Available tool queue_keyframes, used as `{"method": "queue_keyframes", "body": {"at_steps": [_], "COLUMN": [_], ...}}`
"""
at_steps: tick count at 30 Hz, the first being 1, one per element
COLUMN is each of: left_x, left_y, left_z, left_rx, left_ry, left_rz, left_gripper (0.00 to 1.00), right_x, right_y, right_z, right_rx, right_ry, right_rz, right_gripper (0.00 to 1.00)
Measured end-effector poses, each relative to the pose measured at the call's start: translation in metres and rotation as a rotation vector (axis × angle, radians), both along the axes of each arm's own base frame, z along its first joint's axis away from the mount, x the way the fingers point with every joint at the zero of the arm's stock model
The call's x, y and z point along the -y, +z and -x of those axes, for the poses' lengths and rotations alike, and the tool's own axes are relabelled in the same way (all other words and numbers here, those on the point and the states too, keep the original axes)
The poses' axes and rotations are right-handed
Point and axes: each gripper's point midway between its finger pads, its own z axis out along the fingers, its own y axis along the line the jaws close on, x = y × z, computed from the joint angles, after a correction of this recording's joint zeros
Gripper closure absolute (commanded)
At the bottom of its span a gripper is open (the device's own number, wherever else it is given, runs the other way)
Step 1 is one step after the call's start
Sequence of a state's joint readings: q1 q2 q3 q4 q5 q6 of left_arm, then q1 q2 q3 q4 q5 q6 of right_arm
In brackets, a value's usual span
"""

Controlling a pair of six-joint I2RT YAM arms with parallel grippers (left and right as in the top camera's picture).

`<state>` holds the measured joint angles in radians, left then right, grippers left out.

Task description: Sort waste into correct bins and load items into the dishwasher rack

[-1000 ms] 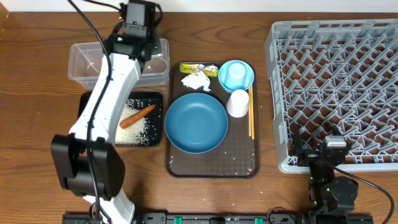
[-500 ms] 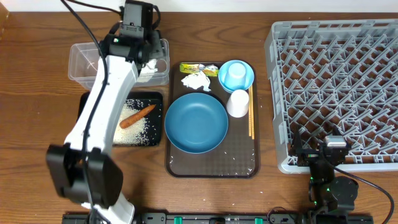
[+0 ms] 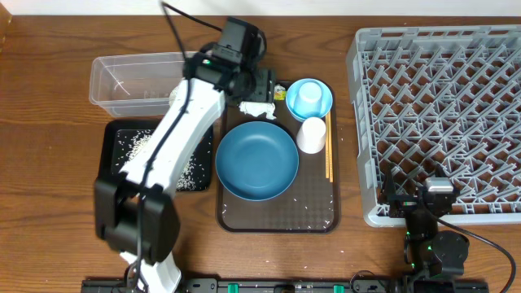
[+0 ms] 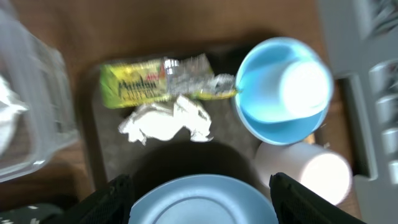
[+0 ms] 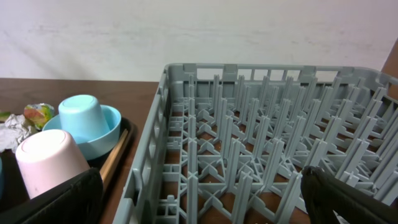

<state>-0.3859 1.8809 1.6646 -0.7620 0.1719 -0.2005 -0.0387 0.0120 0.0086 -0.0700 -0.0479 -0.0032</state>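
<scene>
My left gripper (image 3: pixel 259 85) hovers open and empty over the back of the brown tray. Below it in the left wrist view lie the yellow-green wrapper (image 4: pixel 158 84) and the crumpled tissue (image 4: pixel 165 119), with the big blue bowl (image 4: pixel 202 202) between my fingers (image 4: pixel 115 199). A small light-blue cup (image 3: pixel 308 98) sits upside down in its bowl, the white cup (image 3: pixel 311 134) beside it, and the chopsticks (image 3: pixel 329 159) along the tray's right edge. Rice (image 3: pixel 138 145) covers the black tray (image 3: pixel 114 130). The clear tub (image 3: pixel 130 81) holds a white scrap (image 4: pixel 6 118). My right gripper (image 3: pixel 422 194) rests open at the front edge of the grey rack (image 3: pixel 440 89).
The brown serving tray (image 3: pixel 277 213) carries scattered rice grains near its front. My left arm (image 3: pixel 175 138) stretches diagonally over the black tray and hides part of it. The rack's near wall (image 5: pixel 149 168) stands beneath my right gripper (image 5: pixel 202 199).
My left gripper opened over the clear tub, left a white scrap there, then swung right to the back of the brown tray. The right arm has not moved.
</scene>
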Motion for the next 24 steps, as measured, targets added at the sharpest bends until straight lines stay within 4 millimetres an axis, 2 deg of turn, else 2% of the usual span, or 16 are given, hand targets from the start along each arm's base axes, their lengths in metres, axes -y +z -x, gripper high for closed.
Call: {"method": "queue_keyframes", "body": {"at_steps": [4,12,17,24], "left_x": [0.000,0.001,0.003,0.008], "left_y": [-0.034,-0.087,-0.106,-0.116], "left_z": [0.000,0.003,-0.007,-0.024], "left_rx": [-0.071,-0.181,-0.175,-0.126], "left_ry": [-0.017,-0.023,-0.009,-0.001], "left_rz": [-0.032,-0.078,-0.083,-0.072], "left_gripper": [0.31,0.32,0.32,0.31], "right_x": [0.000,0.000,0.000,0.000], "right_y": [0.000,0.000,0.000,0.000], "right_z": [0.000,0.000,0.000,0.000], "right_rx": [0.000,0.000,0.000,0.000], "right_ry": [0.000,0.000,0.000,0.000], "right_rz": [0.000,0.000,0.000,0.000], "right_gripper": [0.01,0.01,0.01,0.01]}}
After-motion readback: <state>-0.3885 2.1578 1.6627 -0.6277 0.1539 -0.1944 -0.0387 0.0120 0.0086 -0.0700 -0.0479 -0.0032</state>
